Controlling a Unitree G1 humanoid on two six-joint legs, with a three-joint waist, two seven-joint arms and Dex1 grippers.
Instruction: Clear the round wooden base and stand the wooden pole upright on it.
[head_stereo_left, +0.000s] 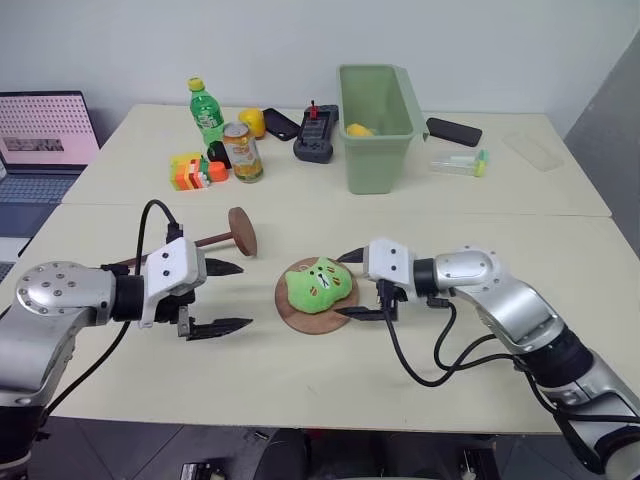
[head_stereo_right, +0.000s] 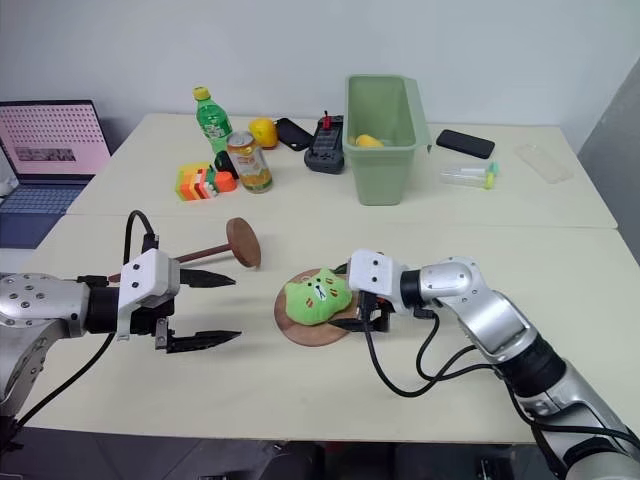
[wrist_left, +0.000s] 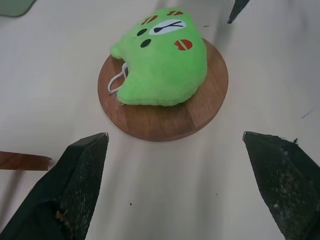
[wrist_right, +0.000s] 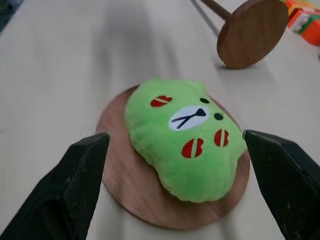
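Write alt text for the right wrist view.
A green plush toy lies on the round wooden base, framed by the open right gripper. Beyond it, the wooden pole lies on the table.

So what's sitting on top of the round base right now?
A green plush toy lies on the base, covering its middle, so the centre hole cannot be seen. Only the wooden rim shows around it.

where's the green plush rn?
In the head views, the green plush lies on the round wooden base at the near table's centre, just left of the open right gripper.
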